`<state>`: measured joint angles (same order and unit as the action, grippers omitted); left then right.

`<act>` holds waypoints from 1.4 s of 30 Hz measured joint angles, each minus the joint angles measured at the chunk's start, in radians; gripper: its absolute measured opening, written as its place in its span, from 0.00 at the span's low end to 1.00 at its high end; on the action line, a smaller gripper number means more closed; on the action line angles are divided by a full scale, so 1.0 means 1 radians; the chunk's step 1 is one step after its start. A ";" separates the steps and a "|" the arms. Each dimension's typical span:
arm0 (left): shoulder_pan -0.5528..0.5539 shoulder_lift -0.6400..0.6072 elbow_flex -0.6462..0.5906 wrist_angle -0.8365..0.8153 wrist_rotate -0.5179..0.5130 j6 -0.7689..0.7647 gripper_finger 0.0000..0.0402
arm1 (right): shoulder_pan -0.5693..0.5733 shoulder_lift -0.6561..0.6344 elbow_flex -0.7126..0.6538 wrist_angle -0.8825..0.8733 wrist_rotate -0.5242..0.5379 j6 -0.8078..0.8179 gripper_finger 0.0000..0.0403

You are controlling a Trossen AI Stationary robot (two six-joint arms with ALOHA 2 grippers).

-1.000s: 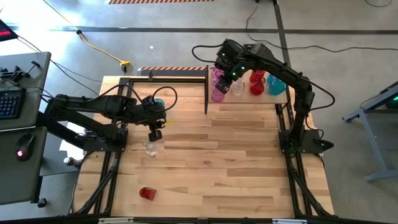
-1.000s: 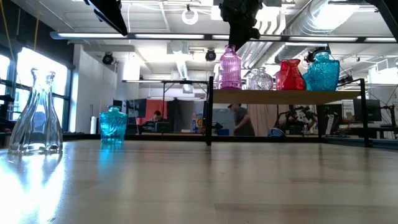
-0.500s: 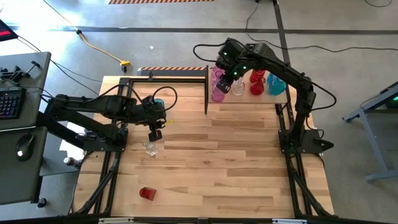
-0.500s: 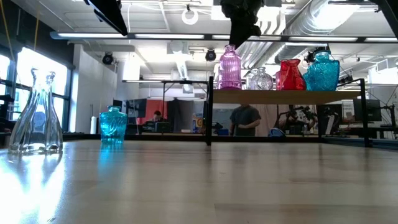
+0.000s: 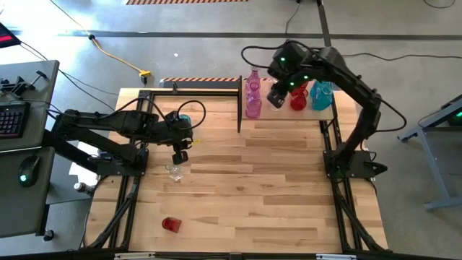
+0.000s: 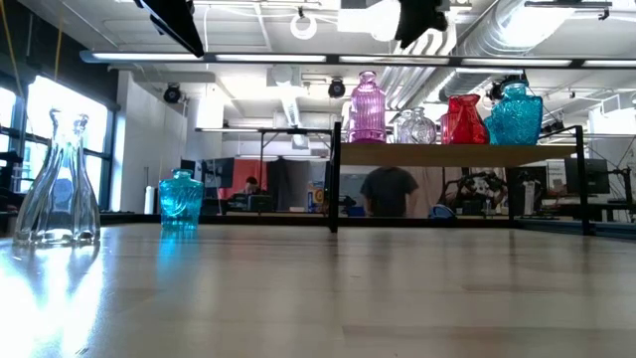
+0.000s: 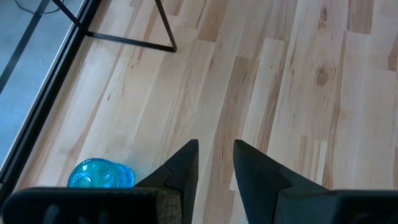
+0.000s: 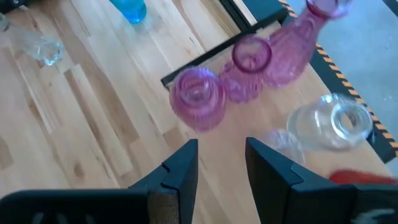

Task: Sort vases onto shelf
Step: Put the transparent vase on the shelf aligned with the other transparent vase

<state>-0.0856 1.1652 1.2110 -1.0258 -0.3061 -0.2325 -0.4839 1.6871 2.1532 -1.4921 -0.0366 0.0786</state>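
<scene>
Right end effector (image 5: 276, 97) shifted off ribbed pink vase (image 5: 253, 107)

My right jaws (image 5: 275, 96) hang above the shelf (image 5: 326, 114), over the middle of a row of vases there: three vases (image 5: 253, 97) stand off to one side of my fingers, a squat vase (image 8: 336, 124) just beside them, and two more vases (image 5: 310, 95) on the other side. My left jaws (image 5: 179, 157) hang over the counter (image 5: 274, 188); a bottle-like vase (image 5: 173, 171) stands right below them, a small vase (image 5: 185, 120) behind them toward the shelf, and another vase (image 5: 170, 224) lies well in front.
</scene>
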 joint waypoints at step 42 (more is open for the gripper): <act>0.000 0.000 0.000 0.007 -0.020 0.400 0.22 | 0.257 -0.111 -0.003 -0.079 0.144 0.485 0.28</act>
<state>-0.0853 1.1652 1.2110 -1.0191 -0.3259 0.1673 -0.2270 1.5764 2.1502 -1.5711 0.1079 0.5633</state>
